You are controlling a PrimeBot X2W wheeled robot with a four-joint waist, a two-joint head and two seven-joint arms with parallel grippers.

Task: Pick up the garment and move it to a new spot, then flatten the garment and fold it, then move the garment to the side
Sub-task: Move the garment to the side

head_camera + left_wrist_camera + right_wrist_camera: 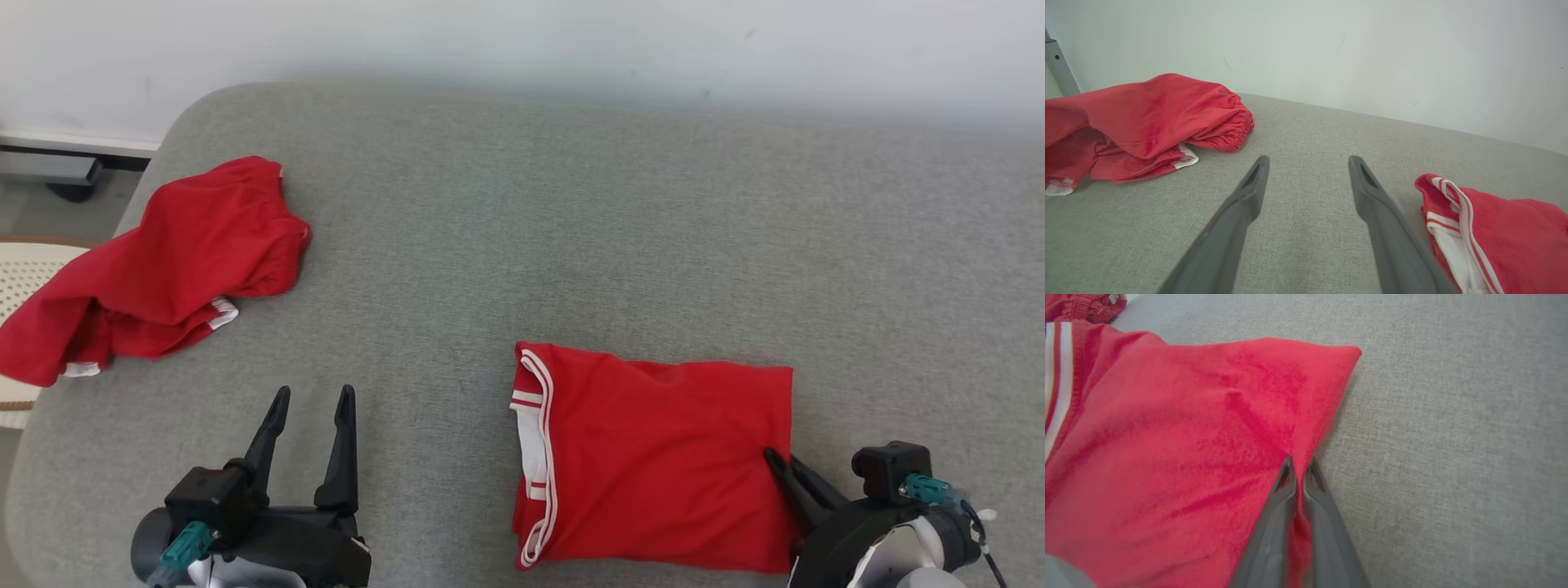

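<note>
The grey worktop [571, 204] carries a folded red garment [653, 457] at front right and a crumpled red garment [163, 261] at the left edge. The right tool [774, 457] is pinched shut on the folded one's right edge, and the right wrist view shows cloth between its fingers [1278, 506]. The left tool [314, 394] stands wide open and empty.

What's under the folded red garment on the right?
The folded garment lies flat on the grey worktop, which shows around it. The patch directly beneath is covered.
</note>
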